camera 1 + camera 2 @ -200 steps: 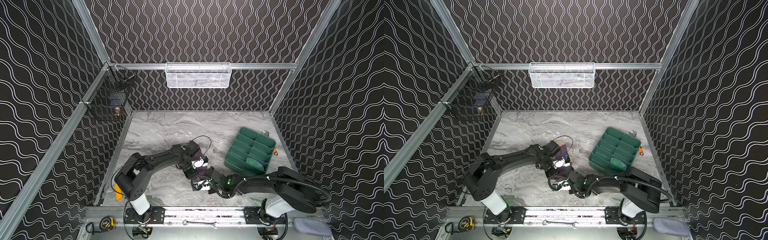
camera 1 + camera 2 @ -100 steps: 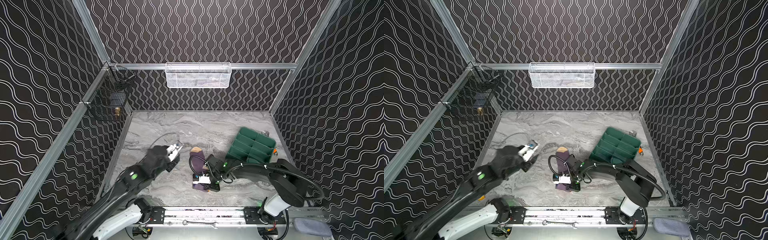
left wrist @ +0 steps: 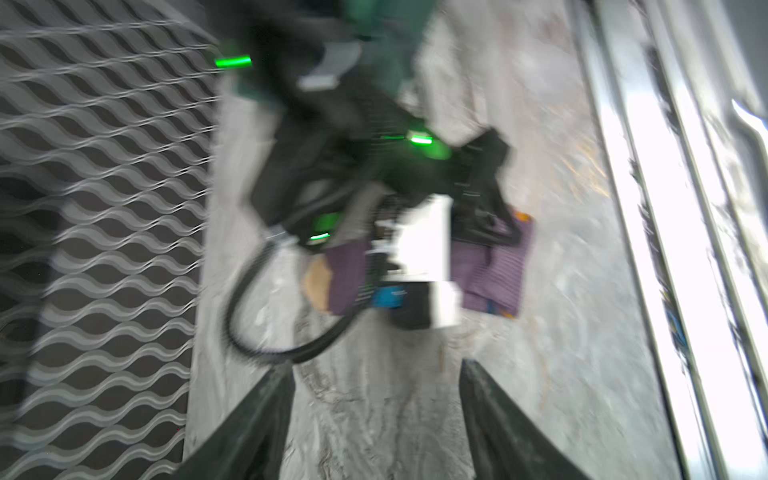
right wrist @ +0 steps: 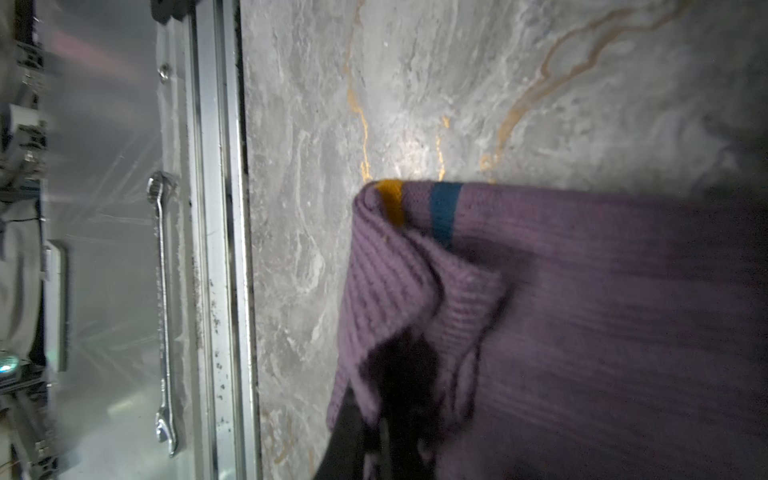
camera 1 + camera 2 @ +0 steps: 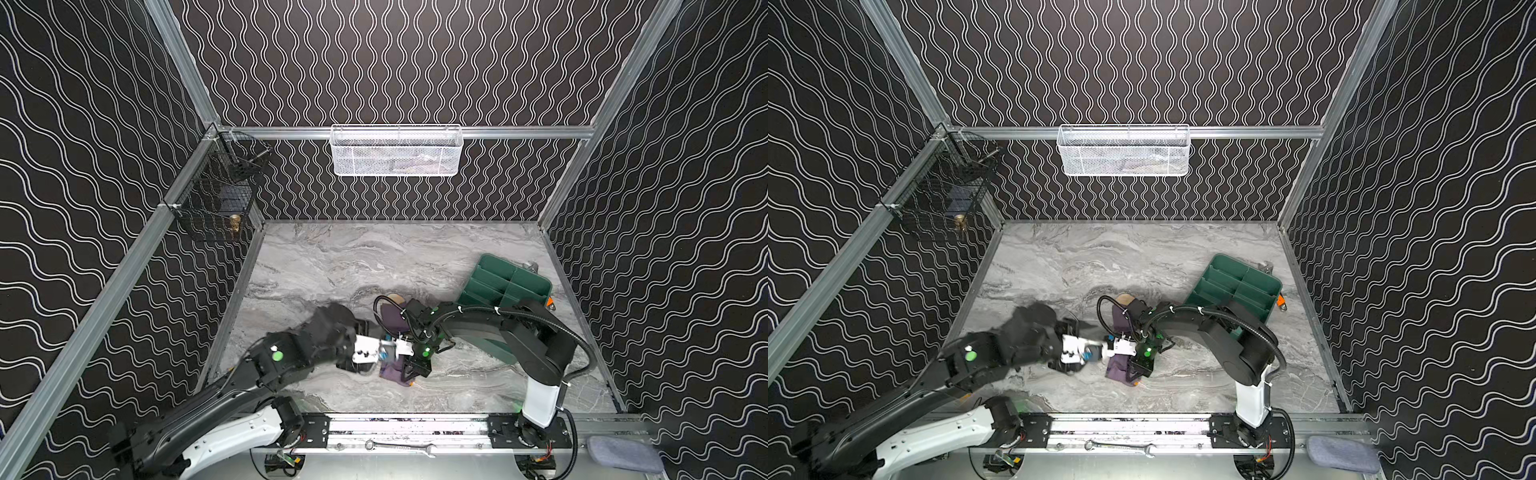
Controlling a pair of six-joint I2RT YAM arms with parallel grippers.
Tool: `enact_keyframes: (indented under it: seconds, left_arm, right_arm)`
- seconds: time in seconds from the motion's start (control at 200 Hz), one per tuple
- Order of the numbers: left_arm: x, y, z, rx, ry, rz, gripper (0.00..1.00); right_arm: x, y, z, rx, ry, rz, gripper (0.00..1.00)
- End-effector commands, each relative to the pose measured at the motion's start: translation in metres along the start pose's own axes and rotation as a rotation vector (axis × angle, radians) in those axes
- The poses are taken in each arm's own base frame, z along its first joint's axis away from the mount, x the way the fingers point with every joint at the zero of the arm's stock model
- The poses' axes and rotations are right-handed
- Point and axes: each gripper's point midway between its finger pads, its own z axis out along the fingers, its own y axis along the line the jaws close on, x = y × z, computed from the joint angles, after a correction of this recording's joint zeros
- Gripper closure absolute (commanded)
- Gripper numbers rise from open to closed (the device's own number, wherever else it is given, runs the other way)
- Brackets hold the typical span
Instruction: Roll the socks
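Note:
A purple ribbed sock [image 5: 392, 322] lies lengthwise on the marble table, its peach toe [image 5: 395, 298] pointing to the back. My right gripper [image 5: 411, 374] is shut on the sock's near end, where an orange and a teal stripe show in the right wrist view. There the cloth [image 4: 582, 311] is bunched over the dark fingers [image 4: 353, 432]. My left gripper [image 5: 376, 362] hovers just left of the sock, blurred. In the left wrist view its fingers [image 3: 257, 419] stand wide apart over bare marble, the sock [image 3: 490, 274] a short way ahead.
A green divided tray [image 5: 511, 282] sits at the right, behind my right arm. A white mesh basket [image 5: 395, 151] hangs on the back wall and a black wire basket [image 5: 216, 199] on the left wall. A wrench [image 5: 399, 448] lies on the front rail, a grey pad [image 5: 623, 453] at its right.
My left gripper let go at the sock, swung away to the left, and has come back beside it with its jaws wider. The right gripper has kept its hold on the sock's near end.

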Motion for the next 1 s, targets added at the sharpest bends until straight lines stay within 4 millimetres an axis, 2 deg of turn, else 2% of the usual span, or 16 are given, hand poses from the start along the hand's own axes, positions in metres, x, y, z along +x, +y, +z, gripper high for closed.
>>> enact_keyframes:
  seconds: [0.0, 0.145, 0.195, 0.34, 0.405, 0.661, 0.816, 0.966, 0.996]
  left_arm:
    - [0.015, -0.025, 0.029, 0.015, 0.130, 0.170, 0.31]
    - [0.014, -0.079, 0.068, 0.121, 0.181, 0.251, 0.31]
    - [0.014, -0.089, 0.081, 0.134, 0.204, 0.263, 0.31]
    - [0.025, -0.102, 0.113, 0.142, 0.276, 0.238, 0.35]
    - [0.026, -0.099, 0.122, 0.107, 0.292, 0.219, 0.37]
    - [0.044, -0.114, 0.142, 0.135, 0.364, 0.197, 0.47]
    - [0.055, -0.115, 0.151, 0.148, 0.418, 0.172, 0.69]
    - [0.056, -0.119, 0.155, 0.190, 0.429, 0.155, 0.91]
    - [0.055, -0.120, 0.154, 0.208, 0.432, 0.145, 0.94]
  right_arm:
    - [0.025, -0.019, 0.006, 0.075, 0.112, 0.039, 1.00]
    - [0.023, -0.026, 0.003, 0.088, 0.109, 0.041, 1.00]
    - [0.021, -0.027, 0.002, 0.092, 0.103, 0.037, 1.00]
    - [0.020, -0.029, 0.000, 0.100, 0.097, 0.040, 1.00]
    - [0.021, -0.029, 0.000, 0.099, 0.098, 0.041, 1.00]
    - [0.021, -0.029, 0.001, 0.093, 0.102, 0.047, 1.00]
    - [0.019, -0.026, 0.000, 0.084, 0.092, 0.036, 1.00]
    - [0.013, -0.024, -0.005, 0.099, 0.062, 0.012, 1.00]
    - [0.009, -0.026, -0.008, 0.121, 0.046, 0.004, 0.94]
